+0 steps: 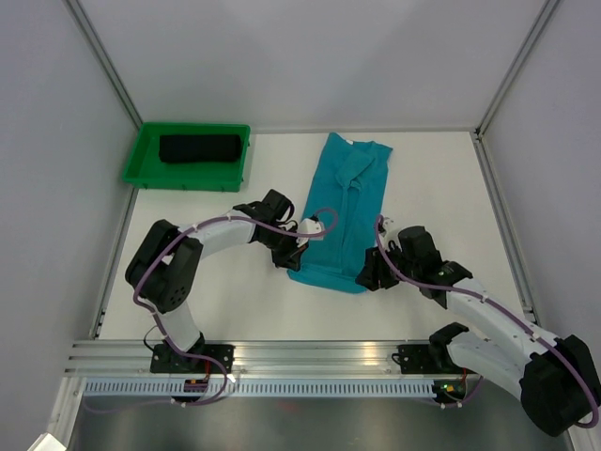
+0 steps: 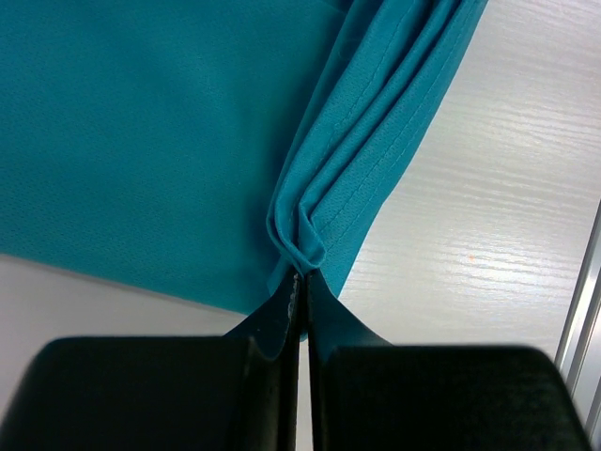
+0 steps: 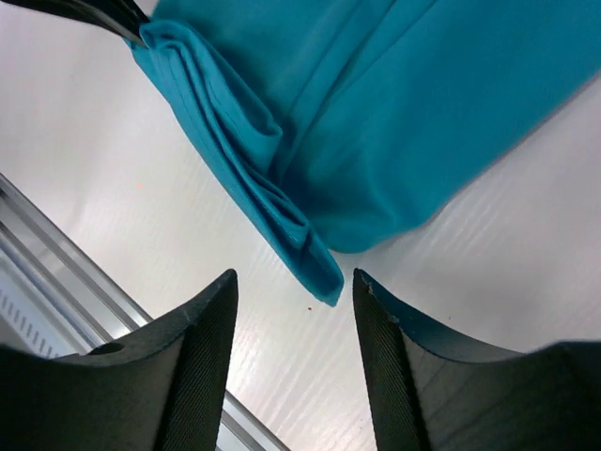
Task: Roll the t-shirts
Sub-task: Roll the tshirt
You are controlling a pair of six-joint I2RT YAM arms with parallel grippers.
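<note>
The teal t-shirt (image 1: 346,202) lies folded into a long strip down the middle of the table, collar end far, hem near. My left gripper (image 1: 293,254) is shut on the hem's left corner, pinching the folded teal edge (image 2: 302,246). At the hem's right corner my right gripper (image 1: 368,274) stands open, the teal corner (image 3: 324,282) lying loose just ahead of its fingers (image 3: 211,319). The black t-shirt (image 1: 199,148) sits as a roll in the green tray.
The green tray (image 1: 150,175) stands at the far left corner of the table. Grey walls close in the left, right and back sides. An aluminium rail (image 1: 310,355) runs along the near edge by the arm bases.
</note>
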